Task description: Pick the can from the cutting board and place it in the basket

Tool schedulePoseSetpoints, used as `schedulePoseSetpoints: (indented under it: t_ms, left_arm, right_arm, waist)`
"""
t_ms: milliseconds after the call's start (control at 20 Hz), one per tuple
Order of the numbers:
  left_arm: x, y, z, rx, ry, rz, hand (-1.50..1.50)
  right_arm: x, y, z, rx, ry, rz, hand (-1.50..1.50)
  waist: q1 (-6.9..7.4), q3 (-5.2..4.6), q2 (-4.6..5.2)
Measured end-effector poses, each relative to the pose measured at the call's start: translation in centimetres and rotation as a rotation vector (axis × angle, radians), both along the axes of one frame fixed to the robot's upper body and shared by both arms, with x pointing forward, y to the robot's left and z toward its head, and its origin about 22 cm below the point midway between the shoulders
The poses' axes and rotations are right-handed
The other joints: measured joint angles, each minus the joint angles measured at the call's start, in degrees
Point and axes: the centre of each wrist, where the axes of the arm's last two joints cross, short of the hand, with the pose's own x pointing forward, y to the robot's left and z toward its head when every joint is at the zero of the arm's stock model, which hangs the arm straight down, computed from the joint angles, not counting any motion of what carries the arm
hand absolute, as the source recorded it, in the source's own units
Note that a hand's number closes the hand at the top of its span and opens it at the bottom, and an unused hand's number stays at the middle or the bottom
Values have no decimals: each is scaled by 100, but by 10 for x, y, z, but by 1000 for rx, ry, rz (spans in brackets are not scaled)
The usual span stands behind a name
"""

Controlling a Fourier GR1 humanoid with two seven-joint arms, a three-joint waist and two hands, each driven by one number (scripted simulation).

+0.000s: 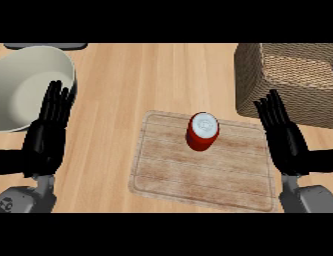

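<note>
Wooden counter (147, 75); woven basket (302, 85) at 2 o'clock, pale bowl (21, 90) at 10, cutting board (206, 162) centre-low. Red can (202, 131) upright on board's upper part. Left hand (47, 130) at 8, right hand (287, 135) at 4, fingers straight, holding nothing.

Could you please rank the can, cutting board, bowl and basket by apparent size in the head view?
1. Cutting board
2. Basket and bowl: alike, both cut off by the view's edges, so unranked
3. Can
</note>
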Motion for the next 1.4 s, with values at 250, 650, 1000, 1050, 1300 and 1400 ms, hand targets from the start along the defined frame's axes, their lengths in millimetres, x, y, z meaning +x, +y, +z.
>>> schedulePoseSetpoints:
  t_ms: [250, 650, 1000, 1050, 1300, 1400]
  left_arm:
    - [9, 23, 3, 82, 93, -14, 0]
    - [19, 38, 8, 156, 213, -98, 0]
    - [24, 49, 11, 165, 254, -96, 0]
    - [23, 49, 10, 166, 256, -92, 0]
    - [21, 58, 11, 162, 274, -79, 0]
    - [20, 62, 10, 161, 280, -69, 0]
  right_arm:
    - [42, -10, 52, 20, -155, 100, 150]
    - [41, 46, 106, -400, -520, 430, -150]
    - [36, 149, 133, -517, -509, 410, -150]
    - [36, 156, 142, -546, -483, 411, -150]
    - [44, 165, 188, -838, -360, 384, -150]
    - [47, 161, 208, -975, -343, 335, -150]
  waist:
    - [67, 68, -75]
    - [173, 101, -169]
    - [82, 90, -216]
    - [71, 88, -222]
    - [-39, 67, -272]
    - [-74, 48, -322]
